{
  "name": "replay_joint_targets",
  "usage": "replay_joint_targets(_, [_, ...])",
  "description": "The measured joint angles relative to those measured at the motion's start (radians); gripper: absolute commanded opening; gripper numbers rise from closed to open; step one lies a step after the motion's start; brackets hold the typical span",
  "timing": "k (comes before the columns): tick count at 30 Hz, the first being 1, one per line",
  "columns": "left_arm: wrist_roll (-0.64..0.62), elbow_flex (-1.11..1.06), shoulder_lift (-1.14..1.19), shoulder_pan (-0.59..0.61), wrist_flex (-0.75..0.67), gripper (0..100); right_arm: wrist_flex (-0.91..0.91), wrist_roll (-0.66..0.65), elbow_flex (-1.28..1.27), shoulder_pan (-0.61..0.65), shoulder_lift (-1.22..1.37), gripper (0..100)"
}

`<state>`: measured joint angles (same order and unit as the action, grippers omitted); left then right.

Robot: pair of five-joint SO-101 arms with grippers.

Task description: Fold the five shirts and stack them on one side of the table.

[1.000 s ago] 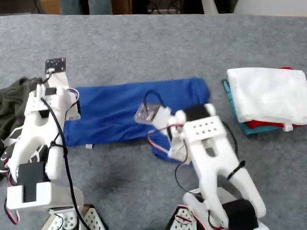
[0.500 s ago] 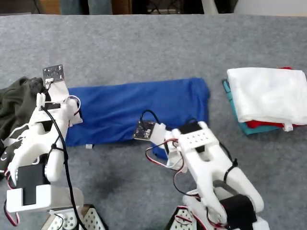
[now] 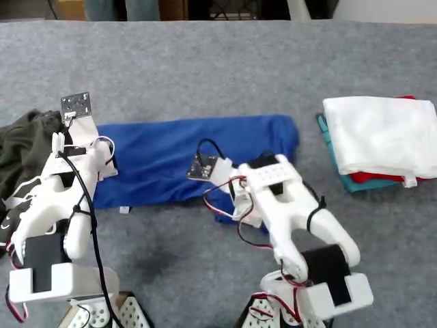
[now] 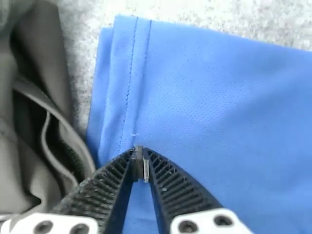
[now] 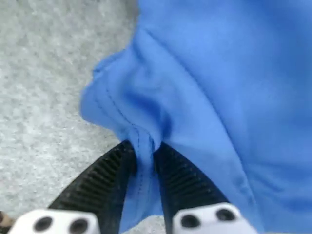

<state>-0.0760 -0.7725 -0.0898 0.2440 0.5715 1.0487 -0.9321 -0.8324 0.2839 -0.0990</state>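
The right claw is clamping a bunched fold of the blue shirt between its ribbed jaws, at that shirt's near edge. The left claw is sitting closed, tips together, over the same shirt's hemmed end; whether cloth is caught there I cannot tell. The blue shirt is lying as a long band across the middle of the worktop, which is showing a grey, felt-like covering. A dark olive garment is lying crumpled just beside the hemmed end. Well apart at the other side, a white shirt is resting folded on a teal shirt and a red shirt. A small white tag is sticking out from the blue shirt's near edge, too small to read. Dark furniture is standing beyond the far edge.
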Motion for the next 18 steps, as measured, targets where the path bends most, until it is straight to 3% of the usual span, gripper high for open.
replay_joint_targets(8, [0.0, 0.0, 0.0, 0.0, 0.0, 3, 0.278, 0.0, 0.284, -0.014, 0.003, 1.4])
replay_joint_targets(18, [0.0, 0.0, 0.0, 0.0, 0.0, 3, 0.379, -0.092, 0.635, -0.078, 0.236, 1.4])
